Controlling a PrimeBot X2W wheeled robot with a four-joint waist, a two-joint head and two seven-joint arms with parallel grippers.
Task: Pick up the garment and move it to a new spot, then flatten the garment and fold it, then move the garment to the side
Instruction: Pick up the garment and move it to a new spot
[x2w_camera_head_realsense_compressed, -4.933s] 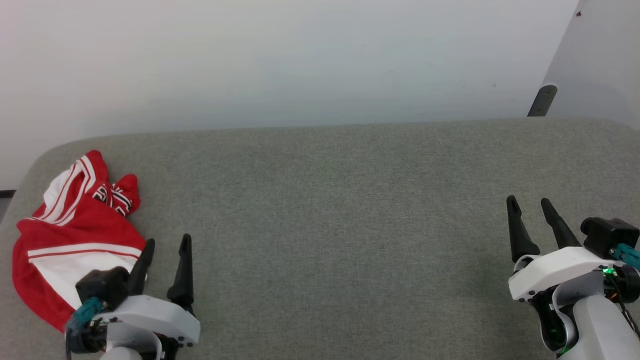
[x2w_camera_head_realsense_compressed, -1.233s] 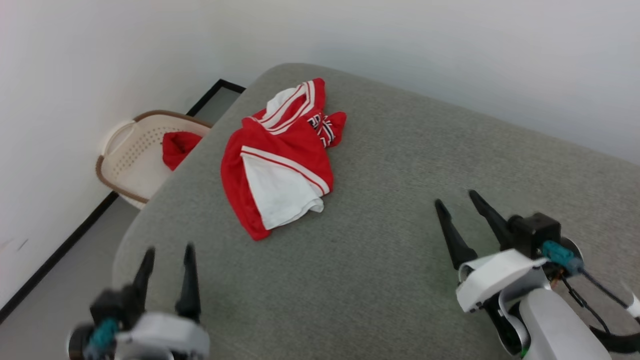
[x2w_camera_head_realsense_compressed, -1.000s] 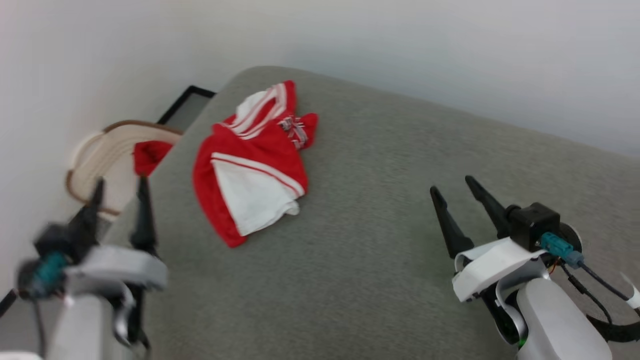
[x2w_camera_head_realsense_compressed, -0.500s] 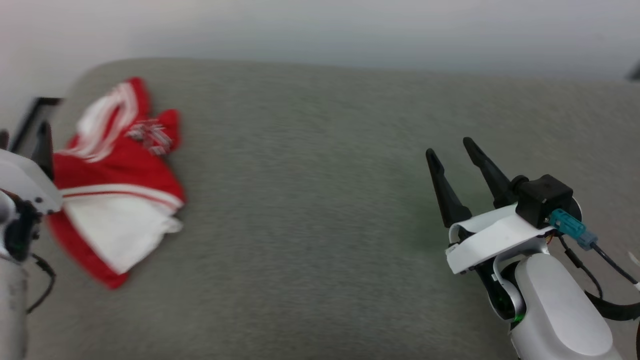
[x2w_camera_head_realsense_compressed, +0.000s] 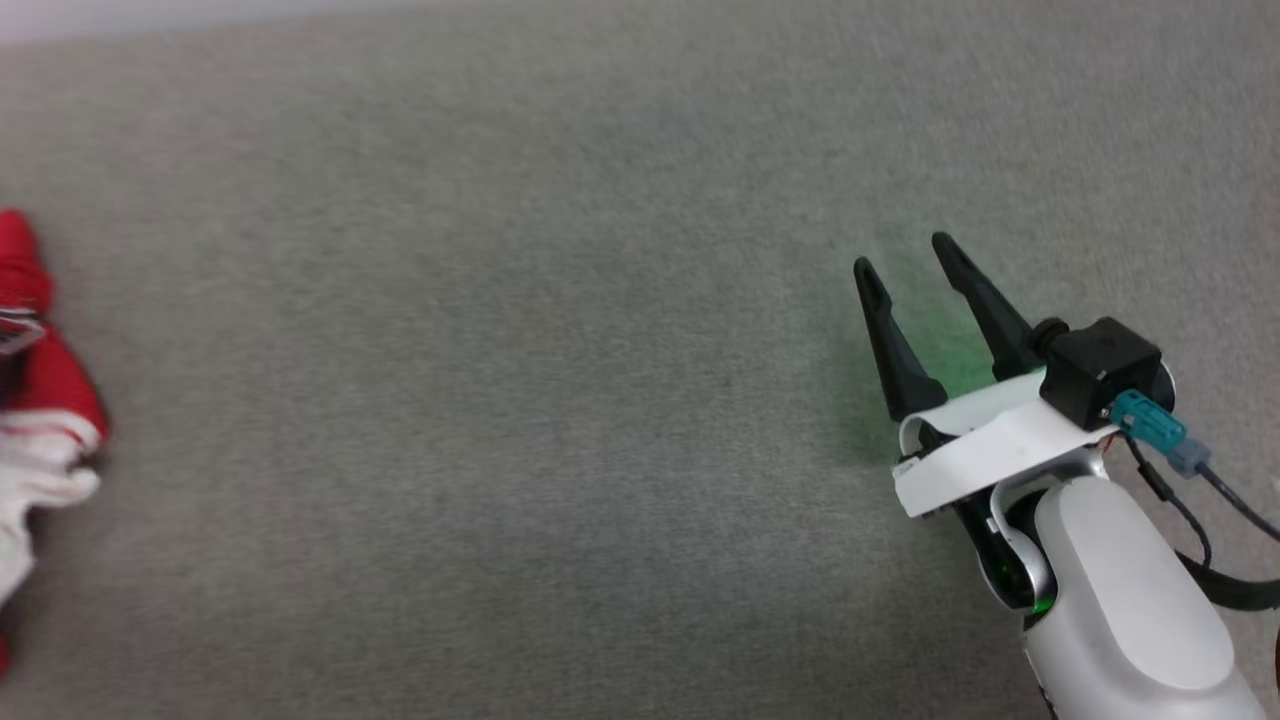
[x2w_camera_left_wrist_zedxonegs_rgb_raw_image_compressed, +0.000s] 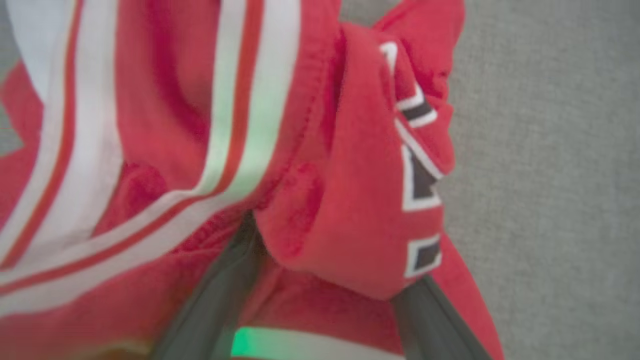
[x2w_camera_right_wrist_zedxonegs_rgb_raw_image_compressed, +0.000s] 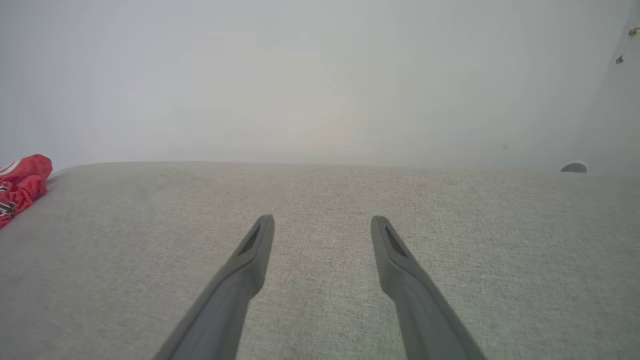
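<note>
- Head view: you have the right end effector (x2w_camera_head_realsense_compressed: 904, 256) at about 4 o'clock. Its two dark fingers point toward 11 o'clock and are spread wide, with nothing between them. It is over the grey cloth-covered worktop (x2w_camera_head_realsense_compressed: 500, 400), and a green glow (x2w_camera_head_realsense_compressed: 950, 365) falls on the cloth by the fingers. The garment (x2w_camera_head_realsense_compressed: 45, 400) lies at the 9 o'clock edge, cut off by the frame, with red cloth above and white below. It is well apart from the right end effector.
- Left wrist view: the crumpled garment (x2w_camera_left_wrist_zedxonegs_rgb_raw_image_compressed: 165, 125) covers the picture from 9 o'clock to past the middle. You can see its stripe trim (x2w_camera_left_wrist_zedxonegs_rgb_raw_image_compressed: 240, 125), white and red, running from 12 toward 8 o'clock. The black, white-outlined lettering (x2w_camera_left_wrist_zedxonegs_rgb_raw_image_compressed: 420, 180) sits on a fold toward 3 o'clock. The left end effector (x2w_camera_left_wrist_zedxonegs_rgb_raw_image_compressed: 330, 255) rises from 6 o'clock with its fingers (x2w_camera_left_wrist_zedxonegs_rgb_raw_image_compressed: 220, 305) set wide. A red fold sits between them and the cloth hides both tips. The jaws are not closed on the cloth. Bare worktop (x2w_camera_left_wrist_zedxonegs_rgb_raw_image_compressed: 550, 175) shows along the 3 o'clock side.
- Right wrist view: the right end effector (x2w_camera_right_wrist_zedxonegs_rgb_raw_image_compressed: 322, 220) reaches up from 6 o'clock, wide and empty, over bare worktop (x2w_camera_right_wrist_zedxonegs_rgb_raw_image_compressed: 450, 225). A red bunch of the garment (x2w_camera_right_wrist_zedxonegs_rgb_raw_image_compressed: 22, 185) is at the 9 o'clock edge, far from the fingers. A pale wall (x2w_camera_right_wrist_zedxonegs_rgb_raw_image_compressed: 320, 75) stands behind the worktop.
</note>
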